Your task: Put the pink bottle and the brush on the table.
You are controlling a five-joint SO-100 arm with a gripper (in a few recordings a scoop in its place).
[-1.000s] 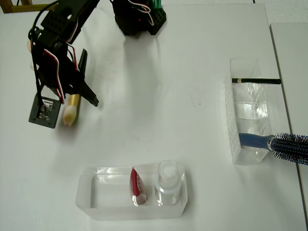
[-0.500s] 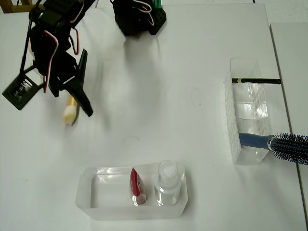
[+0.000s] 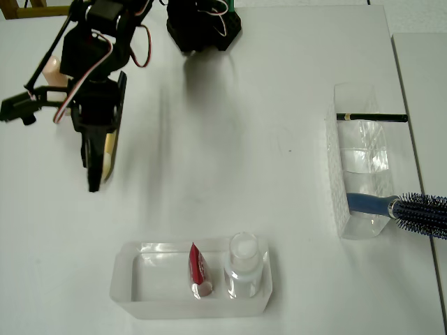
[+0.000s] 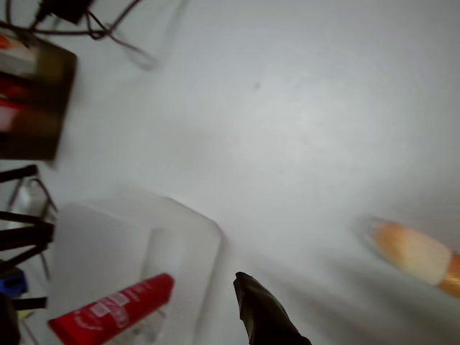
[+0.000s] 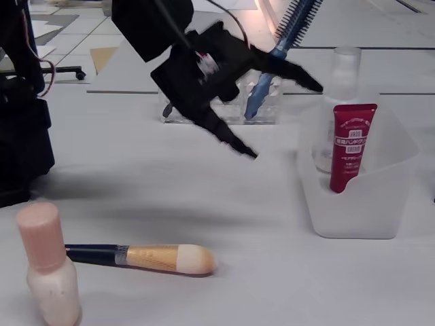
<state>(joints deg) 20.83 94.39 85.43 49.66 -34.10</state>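
Observation:
The pink bottle [image 5: 44,272] stands upright on the white table [image 3: 244,174] at the far left, and its cap peeks out behind the arm [image 3: 52,68]. The brush [image 5: 139,259] lies flat on the table beside it, cream tip pointing away from the bottle. From overhead its golden ferrule [image 3: 109,149] shows under the arm. My gripper [image 5: 287,122] hangs open in the air above the brush and holds nothing. One dark finger [image 4: 262,316] shows in the wrist view, with the blurred brush tip [image 4: 413,251] off to the right.
A clear tray [image 3: 140,283] near the front edge holds a red tube [image 3: 197,269] and a clear bottle [image 3: 244,262]. At the right, another clear tray [image 3: 360,167] carries a thin black stick [image 3: 370,117] and a blue hairbrush [image 3: 419,208]. The arm's base [image 3: 202,24] sits at the back.
The gripper has lifted off the table and swung round over the brush. The brush lies where it was, free of the fingers.

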